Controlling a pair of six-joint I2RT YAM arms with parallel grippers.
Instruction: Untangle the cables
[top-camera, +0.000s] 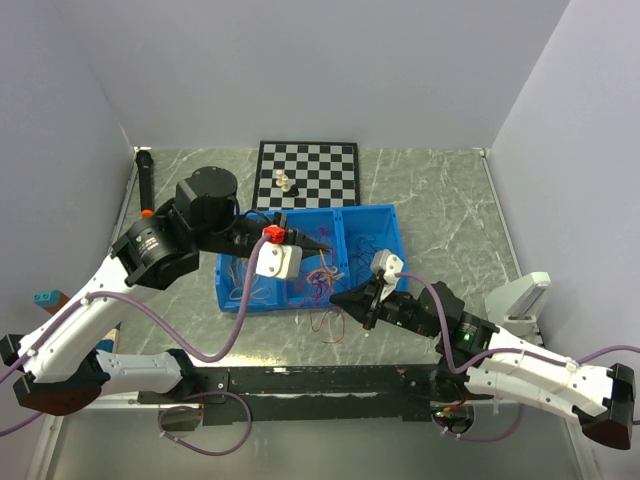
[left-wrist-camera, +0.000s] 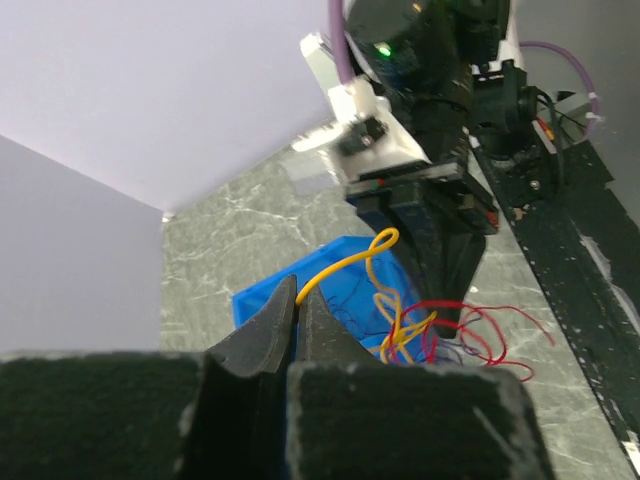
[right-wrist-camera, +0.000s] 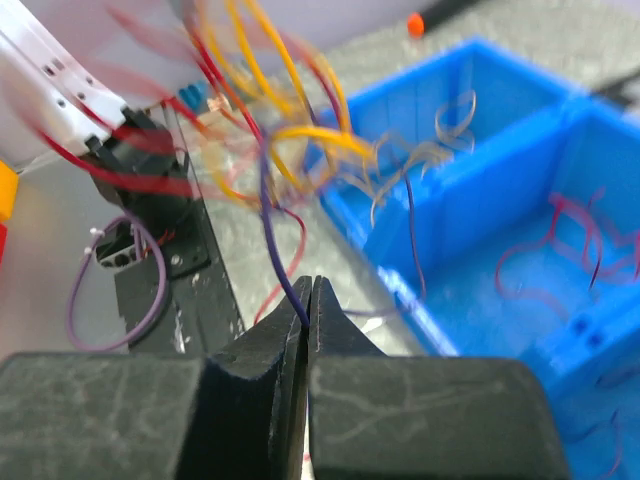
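A tangle of thin yellow, red and purple cables (top-camera: 322, 280) hangs between my two grippers above the front edge of the blue bin (top-camera: 370, 222). My left gripper (top-camera: 326, 247) is shut on the yellow cable (left-wrist-camera: 335, 266), which loops away to the tangle (left-wrist-camera: 420, 330). My right gripper (top-camera: 349, 298) is shut on the purple cable (right-wrist-camera: 272, 235), which rises from the jaws into the yellow and red tangle (right-wrist-camera: 270, 120). A red cable (top-camera: 328, 325) trails down onto the table.
The blue bin (right-wrist-camera: 560, 200) has three compartments holding loose cables. A chessboard (top-camera: 306, 173) with a chess piece (top-camera: 284, 183) lies behind it. A black tool with an orange tip (top-camera: 146, 185) lies at the far left. The black rail (top-camera: 320, 380) runs along the near edge.
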